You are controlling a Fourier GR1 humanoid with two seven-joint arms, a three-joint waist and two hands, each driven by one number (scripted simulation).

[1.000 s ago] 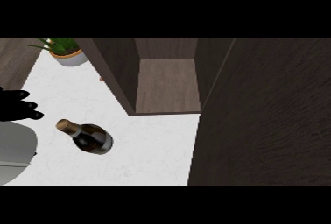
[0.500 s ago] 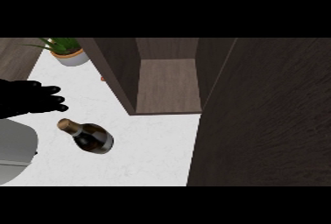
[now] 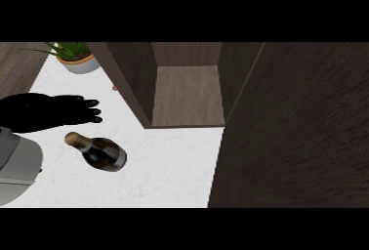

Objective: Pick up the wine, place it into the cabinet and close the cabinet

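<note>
we see one hand point(image 3: 51, 112) — the left, black, fingers stretched out flat and holding nothing, hovering over the white counter point(image 3: 166, 166) just above the bottle's neck. one wine bottle point(image 3: 99, 152) stands upright below it: dark glass, gold-capped neck pointing up, its label too dim to read. one open cabinet point(image 3: 187, 93) stands to the right, and one potted plant point(image 3: 75, 58) sits at the far corner.

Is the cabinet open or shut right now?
Open. The cabinet shows its bare inner shelf, with the door swung out at the right.
</note>
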